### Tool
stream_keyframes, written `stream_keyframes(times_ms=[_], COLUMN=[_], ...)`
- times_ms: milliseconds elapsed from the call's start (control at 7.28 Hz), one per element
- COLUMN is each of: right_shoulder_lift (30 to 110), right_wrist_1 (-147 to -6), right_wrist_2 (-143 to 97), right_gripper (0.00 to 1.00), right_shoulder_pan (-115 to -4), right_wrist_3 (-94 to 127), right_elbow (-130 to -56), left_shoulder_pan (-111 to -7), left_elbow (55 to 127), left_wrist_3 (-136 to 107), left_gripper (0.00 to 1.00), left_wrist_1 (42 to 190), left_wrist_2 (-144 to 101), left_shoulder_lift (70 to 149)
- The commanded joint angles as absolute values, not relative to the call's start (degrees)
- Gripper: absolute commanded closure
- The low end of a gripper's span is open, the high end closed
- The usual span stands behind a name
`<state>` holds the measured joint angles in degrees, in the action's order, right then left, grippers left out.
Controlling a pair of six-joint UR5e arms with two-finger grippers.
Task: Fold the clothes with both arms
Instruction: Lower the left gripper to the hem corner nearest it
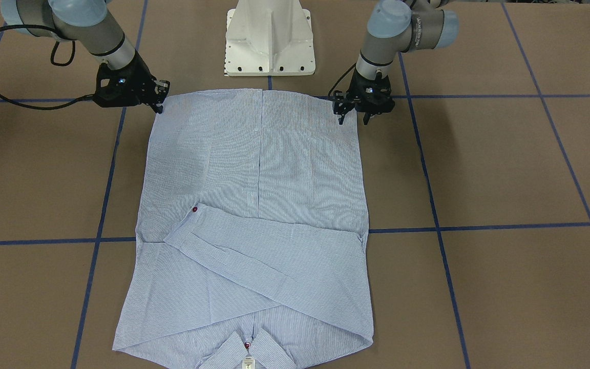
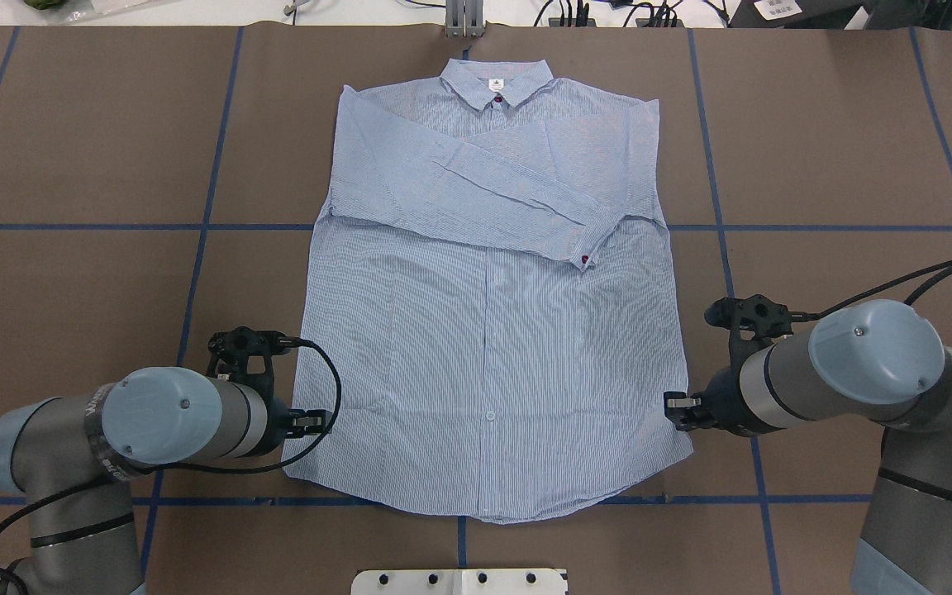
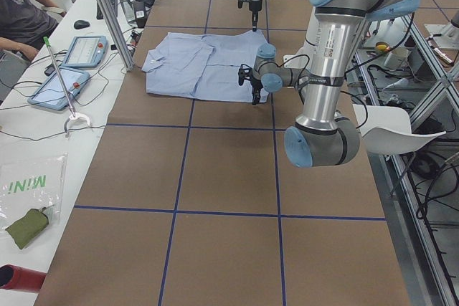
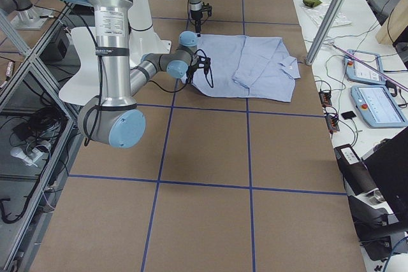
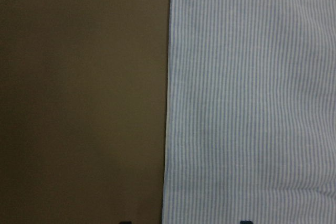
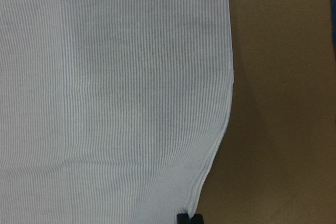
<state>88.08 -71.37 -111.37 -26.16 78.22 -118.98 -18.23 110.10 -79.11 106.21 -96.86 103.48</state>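
A light blue, finely white-striped long-sleeved shirt (image 2: 484,347) lies flat, buttoned and front up, in the middle of the brown paper-covered bench (image 1: 505,169), which blue tape lines (image 1: 479,225) mark into squares. Its collar (image 2: 525,80) sits close to the bench's far edge, away from the robot. Its curved hem ends just short of the white pedestal base (image 1: 269,46) at the near edge. Both sleeves are folded across the chest. The upper one runs slantwise, and its cuff (image 2: 587,248), closed with a dark red button (image 2: 584,261), lies toward the robot's right. Another red button fastens the collar. Inside the collar is a small white label (image 2: 494,84) with a dark mark, its print too small to read.

The black left gripper (image 1: 353,119) hangs at the shirt's side edge near the hem corner on the robot's left, jaws spread. In the left wrist view its two fingertips (image 5: 245,221) stand well apart with the cloth's edge running between them. The black right gripper (image 1: 162,103) is at the opposite hem corner. Its wrist view shows one dark block of fingertips (image 6: 189,218) pressed together and touching the cloth's edge; whether cloth is caught there cannot be told.

On the white side table beyond the bench's far edge lies a clear bag (image 3: 25,185) with green letters reading MINI, seen upside down.
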Motion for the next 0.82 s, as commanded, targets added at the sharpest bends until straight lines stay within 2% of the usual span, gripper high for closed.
stream_keyframes(times_ms=[0,687], right_shoulder_lift=[88.2,88.2], right_wrist_1=[-71.4,-71.4], right_wrist_2=[-111.4,-111.4], right_gripper=[1.0,1.0], right_shoulder_pan=[-26.4,-26.5], right_wrist_3=[78.2,78.0], right_elbow=[-119.2,-119.4], left_shoulder_pan=[-18.2,-17.8], left_elbow=[110.2,110.0], left_wrist_3=[-79.1,-79.1], left_gripper=[0.35,0.38], left_wrist_1=[104.7,104.6], left_wrist_2=[-96.9,-97.0], left_shoulder_lift=[103.9,103.8])
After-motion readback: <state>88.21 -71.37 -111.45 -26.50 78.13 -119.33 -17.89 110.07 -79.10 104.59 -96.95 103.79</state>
